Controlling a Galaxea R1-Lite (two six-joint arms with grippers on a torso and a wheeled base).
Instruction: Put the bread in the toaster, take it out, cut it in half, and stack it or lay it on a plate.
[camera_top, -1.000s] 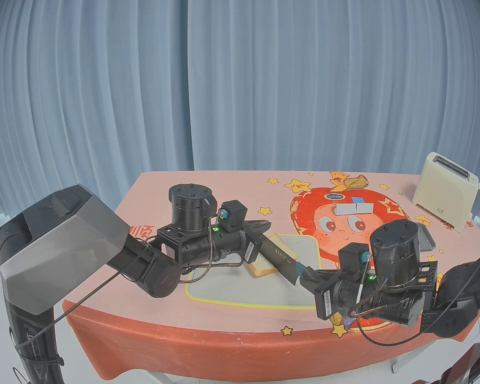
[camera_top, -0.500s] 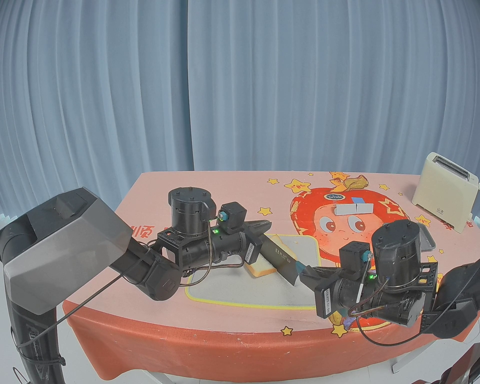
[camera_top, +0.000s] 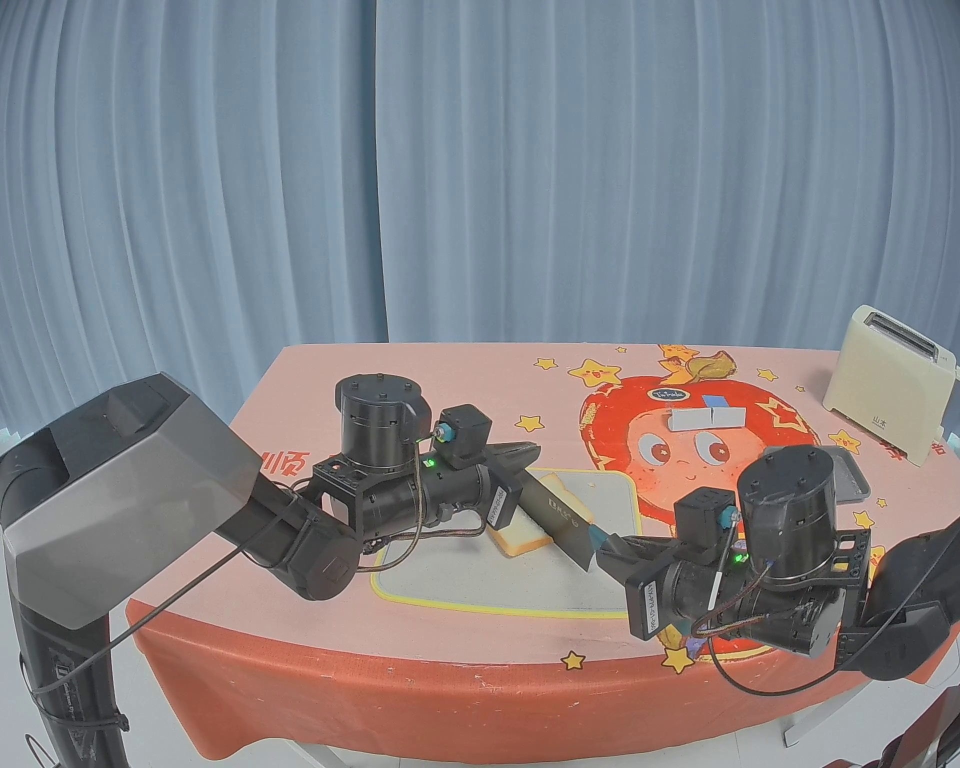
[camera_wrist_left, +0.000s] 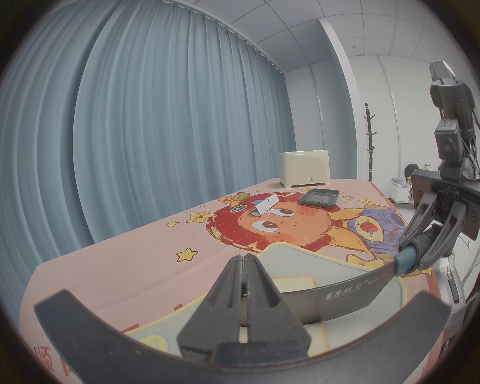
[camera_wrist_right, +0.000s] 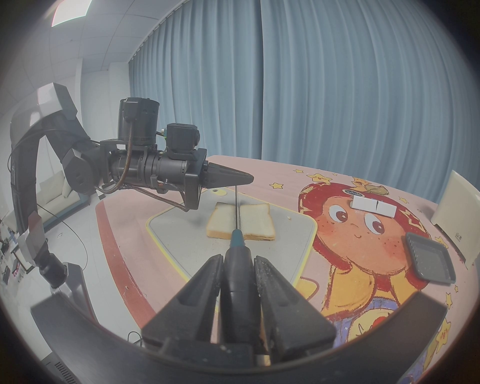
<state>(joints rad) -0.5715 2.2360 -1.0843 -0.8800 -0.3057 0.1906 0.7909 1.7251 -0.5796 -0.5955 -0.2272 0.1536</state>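
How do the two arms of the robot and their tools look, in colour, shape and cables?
The left arm and right arm are black, with cylindrical wrist joints, green lights and thin black cables looping outside. The left tool and right tool have dark grey wedge-shaped fingers and white labels.

- Bread (camera_top: 522, 541) lies flat on grey cutting board (camera_top: 480, 575), mid-counter (camera_top: 310, 400).
- L gripper (camera_top: 533, 453) just over bread's far side, fingers pressed together.
- R gripper (camera_top: 604, 547) clamps knife (camera_top: 556, 512) by handle; blade stands on edge across bread.
- Toaster (camera_top: 889, 384) at far R corner; dark tray (camera_top: 852, 482) near it, partly behind R arm.
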